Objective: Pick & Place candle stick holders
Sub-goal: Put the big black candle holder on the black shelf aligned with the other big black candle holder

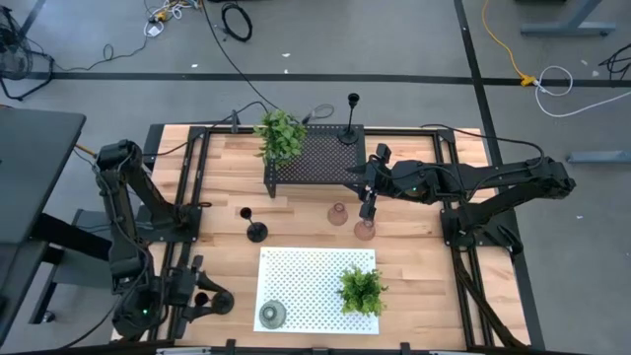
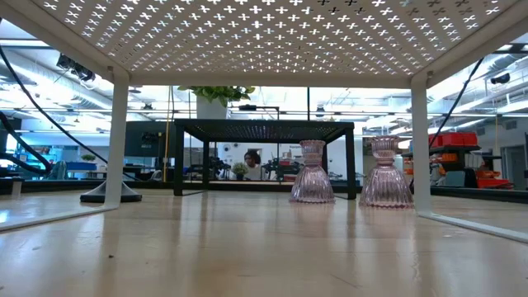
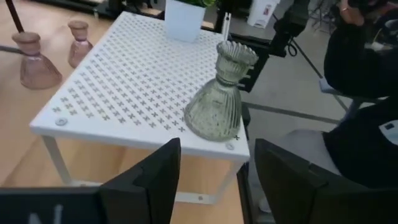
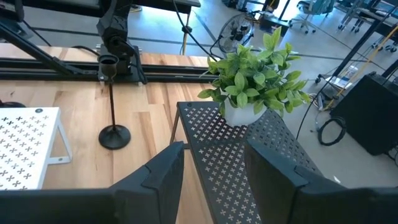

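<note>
Pink glass holders (image 1: 364, 229) sat just below the right gripper (image 1: 369, 193), its fingers partly open and empty; placing looked mostly left to do.

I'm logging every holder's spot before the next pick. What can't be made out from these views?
- Low view: the olive-green glass holder is hidden, it stands on top of the white perforated shelf seen from below.
- Low view: the floor-standing black holder shows only its base; the shelf cuts off its stem.
- High view: the right gripper overlaps one pink holder; contact cannot be told.
- Left gripper: closing near the shelf.
</note>
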`<control>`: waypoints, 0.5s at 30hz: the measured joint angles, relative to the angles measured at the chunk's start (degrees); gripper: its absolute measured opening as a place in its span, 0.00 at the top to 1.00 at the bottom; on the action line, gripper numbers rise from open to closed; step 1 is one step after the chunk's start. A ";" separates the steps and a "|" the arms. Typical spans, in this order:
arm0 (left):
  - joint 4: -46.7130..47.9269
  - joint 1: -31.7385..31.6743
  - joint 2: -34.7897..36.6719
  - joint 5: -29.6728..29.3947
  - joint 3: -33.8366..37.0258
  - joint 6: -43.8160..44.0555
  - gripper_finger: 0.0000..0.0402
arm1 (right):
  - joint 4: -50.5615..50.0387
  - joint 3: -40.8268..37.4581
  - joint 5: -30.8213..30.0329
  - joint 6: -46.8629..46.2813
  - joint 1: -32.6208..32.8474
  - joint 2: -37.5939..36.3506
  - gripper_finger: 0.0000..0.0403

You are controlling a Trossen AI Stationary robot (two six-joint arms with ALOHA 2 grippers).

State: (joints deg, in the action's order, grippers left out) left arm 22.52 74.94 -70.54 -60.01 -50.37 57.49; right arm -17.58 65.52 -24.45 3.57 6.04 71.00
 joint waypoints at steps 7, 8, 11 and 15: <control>1.39 0.50 -0.22 2.85 -0.02 3.06 0.54 | 0.02 0.00 0.00 -0.08 0.00 0.00 0.58; 2.28 0.50 -0.36 2.78 -0.09 4.60 0.55 | 0.02 0.00 0.00 -0.08 0.01 0.00 0.58; 5.30 0.38 -0.46 3.39 -0.33 9.62 0.58 | 0.24 0.00 0.00 -0.08 0.02 0.00 0.58; 7.20 0.44 -0.90 7.34 0.22 11.42 0.61 | 1.38 0.00 0.00 0.10 0.00 0.00 0.58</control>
State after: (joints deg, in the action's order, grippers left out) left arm 29.73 75.38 -71.44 -52.67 -50.15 68.91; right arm -16.20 65.52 -24.45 3.66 6.04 71.00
